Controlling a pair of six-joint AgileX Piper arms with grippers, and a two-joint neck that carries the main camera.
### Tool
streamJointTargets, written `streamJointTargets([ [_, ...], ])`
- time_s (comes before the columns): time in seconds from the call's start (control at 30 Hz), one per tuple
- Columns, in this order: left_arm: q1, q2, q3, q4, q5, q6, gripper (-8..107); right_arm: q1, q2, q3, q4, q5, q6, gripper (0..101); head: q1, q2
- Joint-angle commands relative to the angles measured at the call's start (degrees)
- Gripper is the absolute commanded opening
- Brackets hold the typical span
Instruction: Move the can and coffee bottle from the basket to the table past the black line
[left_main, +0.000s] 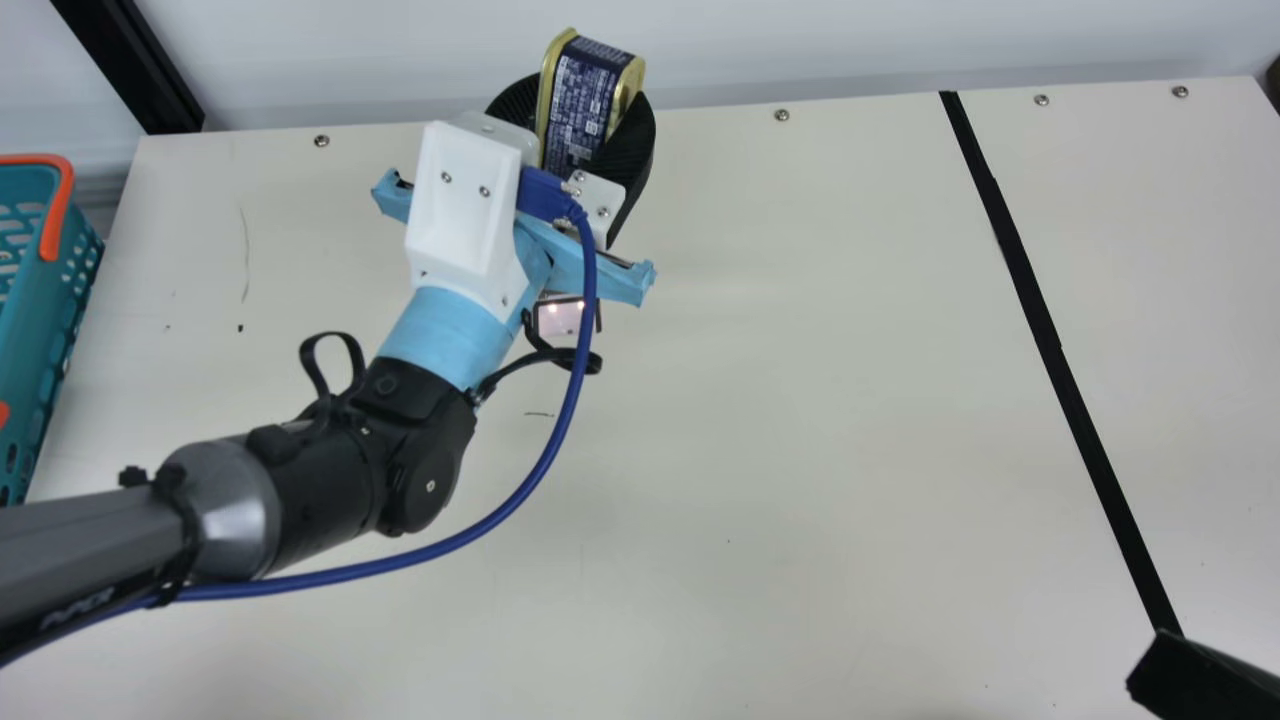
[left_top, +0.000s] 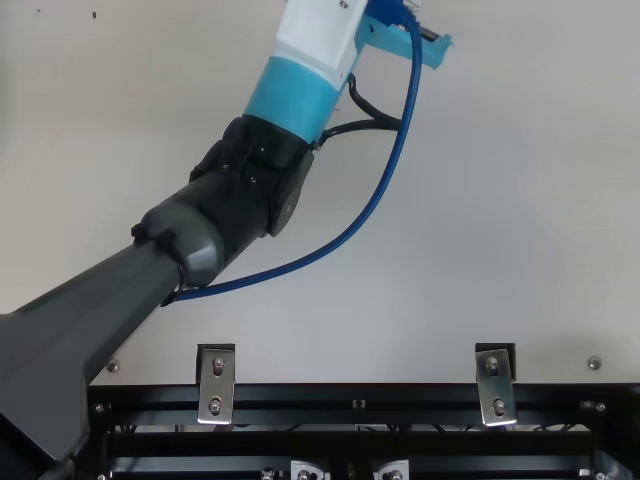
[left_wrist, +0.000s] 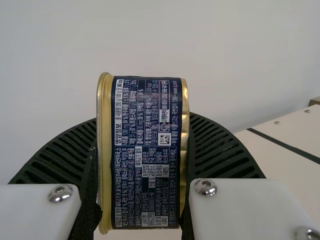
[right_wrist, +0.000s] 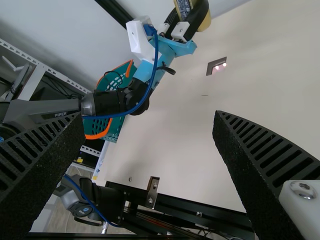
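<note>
The can is already out of the basket, and the move turns on its lying short of the line, to the robot's left of it. The rectangular can with gold rims and a navy printed label (left_wrist: 146, 150) is gripped by the left hand (left_main: 578, 120), a black ribbed finger pressed to each rimmed end. In the main view it appears over the far edge of the cream worktop (left_main: 800, 400), well apart from the black line (left_main: 1045, 340) taped across it. The teal plastic basket with orange trim (left_main: 45, 340) stands the opposite way, at the robot's left.

The line slants: its far end is the part nearest the can, and it runs off toward the robot's right as it comes nearer the robot. A crossing along the far side should therefore be the shorter one, though the can would have to end fully beyond the tape and over worktop.

The can's long axis runs out along the fingers, with its flat ends turned sideways, so standing it on one of them would probably need a wrist roll.

The right hand (right_wrist: 150, 119) has its fingers spread with nothing between them. It looks closer to the line's near end, but the left hand has the can and seems the one to carry it over.
</note>
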Motion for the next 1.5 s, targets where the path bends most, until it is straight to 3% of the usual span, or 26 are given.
streamJointTargets([
  [0.0, 0.0, 0.0, 0.0, 0.0, 0.0, 0.0, 10, 0.0, 0.0, 0.0, 0.0, 0.0, 0.0, 101, -0.5, -0.4],
  [0.3, -0.1, 0.7, -0.2, -1.0, -0.6, -0.5, 10, 0.0, 0.0, 0.0, 0.0, 0.0, 0.0, 101, -0.5, -0.4],
  [0.67, -1.4, 3.7, -0.8, -7.2, -5.9, -5.9, 10, 0.0, 0.0, 0.0, 0.0, 0.0, 0.0, 101, -0.5, -0.4],
  [1.47, -2.9, 9.4, -0.4, -10.4, -6.4, -9.4, 10, 0.0, 0.0, 0.0, 0.0, 0.0, 0.0, 101, -0.5, -0.4],
])
